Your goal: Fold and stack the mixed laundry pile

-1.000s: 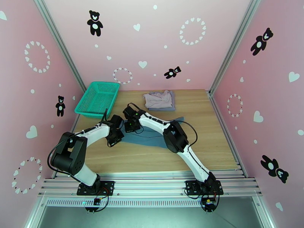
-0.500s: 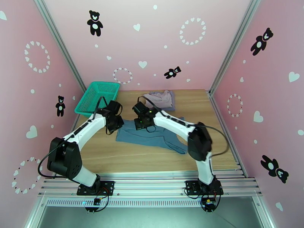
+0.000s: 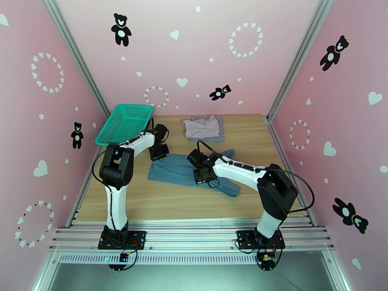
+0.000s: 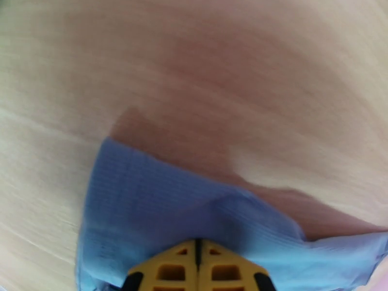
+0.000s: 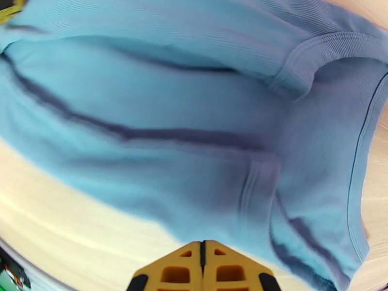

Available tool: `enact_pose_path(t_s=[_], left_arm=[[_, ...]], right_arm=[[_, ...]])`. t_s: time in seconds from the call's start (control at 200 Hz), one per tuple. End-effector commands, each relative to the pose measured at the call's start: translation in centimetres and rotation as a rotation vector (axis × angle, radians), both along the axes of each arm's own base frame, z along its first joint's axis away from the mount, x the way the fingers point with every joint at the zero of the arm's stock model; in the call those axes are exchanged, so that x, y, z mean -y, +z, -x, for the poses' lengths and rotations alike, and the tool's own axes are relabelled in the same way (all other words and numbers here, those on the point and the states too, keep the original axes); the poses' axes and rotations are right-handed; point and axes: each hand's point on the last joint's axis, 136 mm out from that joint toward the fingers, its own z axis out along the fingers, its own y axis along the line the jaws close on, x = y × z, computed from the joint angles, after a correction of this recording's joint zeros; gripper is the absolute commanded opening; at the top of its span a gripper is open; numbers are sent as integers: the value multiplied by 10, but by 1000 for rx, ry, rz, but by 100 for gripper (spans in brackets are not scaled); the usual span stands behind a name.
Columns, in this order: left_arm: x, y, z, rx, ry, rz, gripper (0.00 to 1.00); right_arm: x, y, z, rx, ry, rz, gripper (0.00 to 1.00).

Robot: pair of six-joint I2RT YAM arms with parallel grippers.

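Observation:
The dusty teal-blue sleeveless top (image 3: 175, 172) lies flat and creased mid-table. My left gripper (image 3: 159, 153) sits at its far left corner. In the left wrist view the yellow fingers (image 4: 196, 250) are shut, with that corner of the teal top (image 4: 169, 200) lying flat on the wood under them. My right gripper (image 3: 203, 177) is over the top's middle. In the right wrist view its fingers (image 5: 202, 253) are shut at an edge of the teal cloth (image 5: 169, 93). A pale mauve-grey garment (image 3: 201, 126) lies folded on a grey-lavender one (image 3: 220, 134) at the back.
A green mesh basket (image 3: 125, 124) stands tilted at the far left corner, just behind my left forearm. Pink walls enclose the wooden table (image 3: 160, 202) on three sides. Bare wood runs along the near edge and the right side.
The teal top stayed mid-table. My left arm stretched toward the back by the basket. My right gripper then swung back toward the near right over the cloth.

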Motion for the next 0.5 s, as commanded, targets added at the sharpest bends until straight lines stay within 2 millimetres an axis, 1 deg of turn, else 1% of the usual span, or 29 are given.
enact_pose_path(t_s=[0.0,0.11,0.19,0.36,0.455,0.49], left_arm=[[5,-17,9,-47,-27,-6,0],[3,-29,29,-88,-23,-19,0],[3,-34,46,-113,-26,-26,0],[5,-42,87,-159,-33,-41,0],[3,-44,110,-179,-30,-50,0],[2,-44,118,-184,-30,-53,0]], right_arm=[[10,-21,-12,-3,-53,41,0],[19,-46,-11,-56,-75,67,0],[22,-59,-10,-90,-88,64,0],[26,-66,-16,-106,-95,64,0],[37,-68,-25,-114,-97,77,0],[43,-68,-30,-117,-98,91,0]])
